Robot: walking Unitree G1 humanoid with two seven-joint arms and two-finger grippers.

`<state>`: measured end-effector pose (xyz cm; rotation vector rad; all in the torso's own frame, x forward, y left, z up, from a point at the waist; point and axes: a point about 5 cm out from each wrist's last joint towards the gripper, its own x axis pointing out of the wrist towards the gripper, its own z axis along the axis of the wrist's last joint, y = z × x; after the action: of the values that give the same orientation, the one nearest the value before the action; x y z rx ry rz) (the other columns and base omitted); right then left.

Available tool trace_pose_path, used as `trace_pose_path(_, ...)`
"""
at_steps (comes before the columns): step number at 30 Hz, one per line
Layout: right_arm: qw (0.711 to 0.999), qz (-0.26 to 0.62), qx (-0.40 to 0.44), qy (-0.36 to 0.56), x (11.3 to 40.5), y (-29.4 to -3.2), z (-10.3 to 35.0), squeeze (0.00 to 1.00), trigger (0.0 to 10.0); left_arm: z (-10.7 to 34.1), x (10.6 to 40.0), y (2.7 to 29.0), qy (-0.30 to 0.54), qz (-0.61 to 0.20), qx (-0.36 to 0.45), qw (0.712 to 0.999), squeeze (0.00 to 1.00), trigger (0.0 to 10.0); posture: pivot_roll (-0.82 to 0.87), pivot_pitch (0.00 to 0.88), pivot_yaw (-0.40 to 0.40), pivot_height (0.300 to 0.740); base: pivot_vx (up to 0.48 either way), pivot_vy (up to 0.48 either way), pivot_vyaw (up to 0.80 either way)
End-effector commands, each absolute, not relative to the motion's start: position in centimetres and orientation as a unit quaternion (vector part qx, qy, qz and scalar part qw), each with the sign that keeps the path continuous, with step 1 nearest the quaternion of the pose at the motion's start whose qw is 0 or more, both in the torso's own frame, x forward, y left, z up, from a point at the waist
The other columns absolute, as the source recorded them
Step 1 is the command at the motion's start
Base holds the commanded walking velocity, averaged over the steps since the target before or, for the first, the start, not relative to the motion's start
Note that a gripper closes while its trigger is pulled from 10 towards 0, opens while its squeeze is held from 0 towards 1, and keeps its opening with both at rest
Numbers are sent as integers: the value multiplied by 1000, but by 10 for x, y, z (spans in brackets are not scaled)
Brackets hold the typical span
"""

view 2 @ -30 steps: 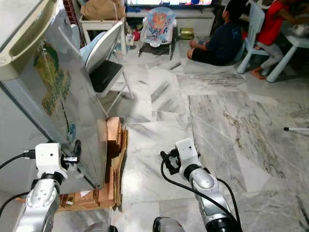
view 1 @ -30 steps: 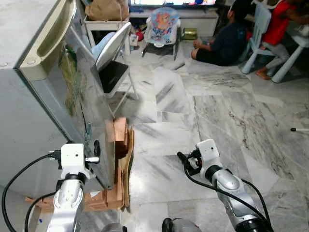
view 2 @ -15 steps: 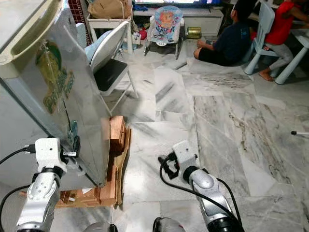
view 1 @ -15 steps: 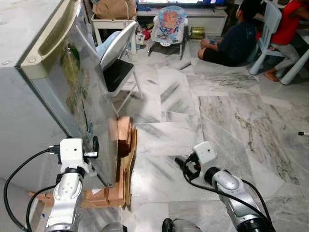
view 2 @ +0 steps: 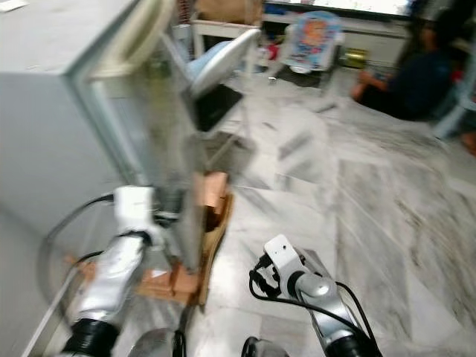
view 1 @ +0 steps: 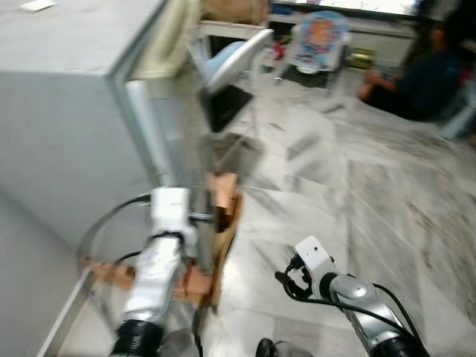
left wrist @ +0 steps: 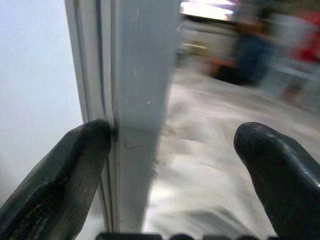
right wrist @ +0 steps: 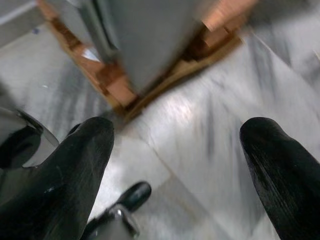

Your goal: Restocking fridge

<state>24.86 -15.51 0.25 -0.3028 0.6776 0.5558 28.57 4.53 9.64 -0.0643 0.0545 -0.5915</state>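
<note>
You are working the upright free edge of the fridge door (left wrist: pixel 137 100) with your left pincer (left wrist: pixel 170 175), fingers spread either side, one touching it, while your right pincer (right wrist: pixel 175 165) is hanging apart over the floor (view 1: pixel 357 193).

The tall grey fridge (view 1: pixel 82 119) stands upright on the marble floor (view 1: pixel 357 201), its door (left wrist: pixel 137 100) edge-on, blurred, slightly ajar.

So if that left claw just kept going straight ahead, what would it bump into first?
Most likely the fridge door's edge. The left gripper is open, one finger already at the door edge, which runs between the fingers. Past it lies bare floor, though blur makes depth uncertain.
</note>
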Motion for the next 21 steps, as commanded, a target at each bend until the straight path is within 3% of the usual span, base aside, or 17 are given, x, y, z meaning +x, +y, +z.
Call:
trace_pose_path(1,890,262,-150,340,245,-160,-2,0,10000,146,288,18,-72,-358,-37,930,0,10000,-33,48,-18,740,0,0,0)
trace_pose_path(4,891,261,-149,341,245,-160,-3,0,10000,128,294,46,-50,-291,-28,955,0,10000,-28,54,-15,740,0,0,0)
trace_pose_path(9,890,265,-147,340,246,-158,-4,0,10000,118,291,74,-31,-239,-29,970,0,10000,-16,53,-16,740,0,0,0)
trace_pose_path(16,890,274,-152,331,249,-154,-4,0,10000,123,294,89,-43,-211,-34,976,0,10000,-10,46,-17,740,0,0,0)
trace_pose_path(21,894,268,-154,324,250,-154,-3,0,10000,121,293,93,-43,-209,-37,976,0,10000,-14,46,-12,740,0,-361,0)
